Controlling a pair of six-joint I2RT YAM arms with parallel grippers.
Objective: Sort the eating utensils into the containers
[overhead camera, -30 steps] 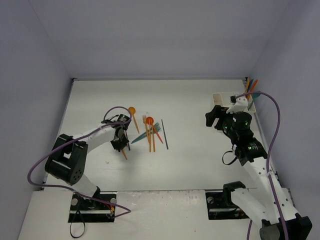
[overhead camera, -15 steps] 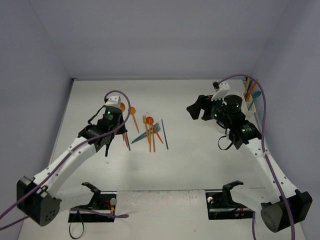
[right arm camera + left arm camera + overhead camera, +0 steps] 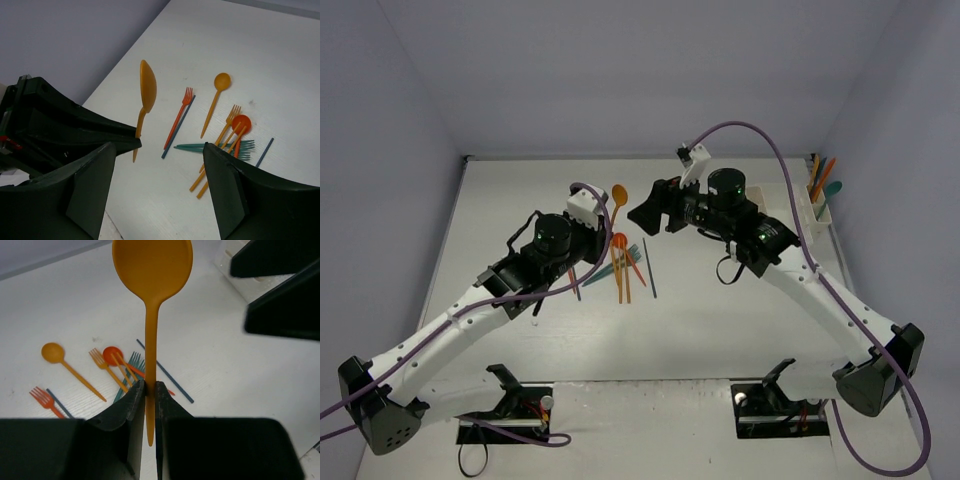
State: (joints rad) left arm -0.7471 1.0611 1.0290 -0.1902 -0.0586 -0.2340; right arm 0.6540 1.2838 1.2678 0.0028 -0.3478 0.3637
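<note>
A slim, smooth orange plastic spoon (image 3: 151, 270) is pinched by its thin handle in the left gripper (image 3: 148, 390), its oval bowl shown face-on above the fingers.

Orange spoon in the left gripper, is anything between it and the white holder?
Yes. The right gripper, open, hangs just right of the orange spoon, and its arm lies across the line to the white holder.

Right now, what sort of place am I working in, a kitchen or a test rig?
Probably a lab test cell: a bare white table walled by plain pale panels, loose plastic utensils and a white holder laid out, the left gripper holding an orange spoon.
</note>
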